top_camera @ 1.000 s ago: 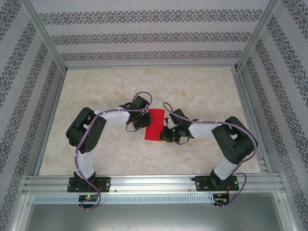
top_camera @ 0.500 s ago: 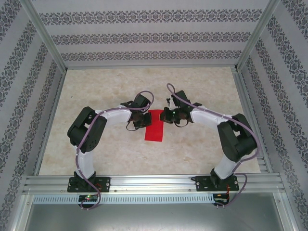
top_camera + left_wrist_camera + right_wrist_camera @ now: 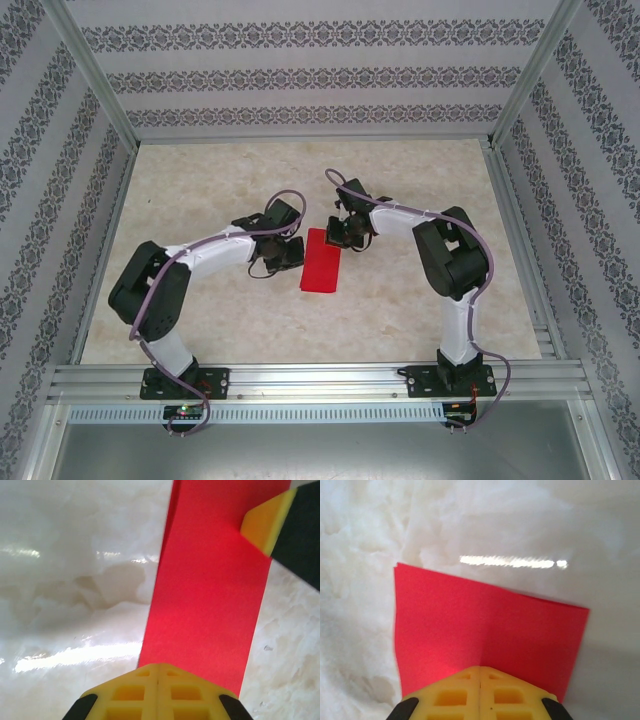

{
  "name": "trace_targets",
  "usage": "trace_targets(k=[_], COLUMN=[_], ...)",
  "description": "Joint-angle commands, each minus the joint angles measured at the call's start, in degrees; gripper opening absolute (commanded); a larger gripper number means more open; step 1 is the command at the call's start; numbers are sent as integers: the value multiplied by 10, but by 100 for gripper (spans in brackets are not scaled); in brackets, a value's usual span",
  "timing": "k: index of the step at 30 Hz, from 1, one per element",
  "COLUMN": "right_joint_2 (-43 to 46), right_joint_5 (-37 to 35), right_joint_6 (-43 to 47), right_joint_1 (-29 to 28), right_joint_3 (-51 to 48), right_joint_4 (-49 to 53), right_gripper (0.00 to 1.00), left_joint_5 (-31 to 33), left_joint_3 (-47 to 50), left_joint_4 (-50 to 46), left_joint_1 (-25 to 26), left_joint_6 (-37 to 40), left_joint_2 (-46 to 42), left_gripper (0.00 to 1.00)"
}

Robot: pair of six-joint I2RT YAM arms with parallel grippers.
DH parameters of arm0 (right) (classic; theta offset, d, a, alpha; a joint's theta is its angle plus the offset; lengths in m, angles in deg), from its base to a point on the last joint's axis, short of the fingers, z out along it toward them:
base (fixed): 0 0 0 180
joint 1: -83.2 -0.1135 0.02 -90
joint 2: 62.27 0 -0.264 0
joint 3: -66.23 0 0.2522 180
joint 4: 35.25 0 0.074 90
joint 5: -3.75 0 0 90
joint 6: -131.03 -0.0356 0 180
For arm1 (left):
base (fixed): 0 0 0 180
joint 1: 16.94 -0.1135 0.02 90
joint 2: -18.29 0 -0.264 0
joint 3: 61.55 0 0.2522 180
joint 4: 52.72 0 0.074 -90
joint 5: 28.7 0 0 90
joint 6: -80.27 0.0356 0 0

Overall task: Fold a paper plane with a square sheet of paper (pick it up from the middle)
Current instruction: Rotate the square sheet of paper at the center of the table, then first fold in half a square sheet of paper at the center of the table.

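Note:
The square sheet of paper lies on the table as a narrow bright red rectangle, seemingly folded in half. My left gripper is shut, its yellow tips meeting over the paper's left edge. My right gripper is shut too, its tips over the far right part of the red paper. One yellow finger of the right gripper shows at the top right of the left wrist view, touching the paper. I cannot tell whether the right pair of tips presses on the sheet or hovers just above it.
The table is pale marble-patterned, framed by aluminium rails at the front and patterned walls on three sides. Both arms bend inward toward the middle, with purple cables looping above the wrists.
The right gripper has swung from the paper's near right edge up to its far right part. The left arm has risen a little, its gripper staying at the paper's left edge.

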Motion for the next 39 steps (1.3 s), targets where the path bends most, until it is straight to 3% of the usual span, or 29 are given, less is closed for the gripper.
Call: trace_targets(k=[1,12,15,19,21,27,39], right_joint_2=[3,171,220,236,236,237,240], right_joint_5=[-85,-208,-157,5,49,96,116], right_joint_6=[-6,-122,-136,-111,-96,-70,-68], right_joint_1=[10,29,36,70,80,84,89], right_joint_3=[-12,-189,-229,-259,-268,-307,-348], right_joint_4=[41,33,-6,-91,-109,-133,-158], right_gripper=[0,0,0,0,0,0,0], left_joint_5=[3,-7,-21,-38,-42,-32,-21], left_joint_3=[19,37,35,18,4,-21,-41], left_joint_4=[16,103,145,203,213,230,248], left_joint_1=[13,82,104,131,141,159,165], left_joint_6=[-23,-78,-97,-117,-124,-142,-165], left_joint_2=[-27,-42,-24,16,37,89,140], left_gripper=[4,4,4,2,1,0,0])
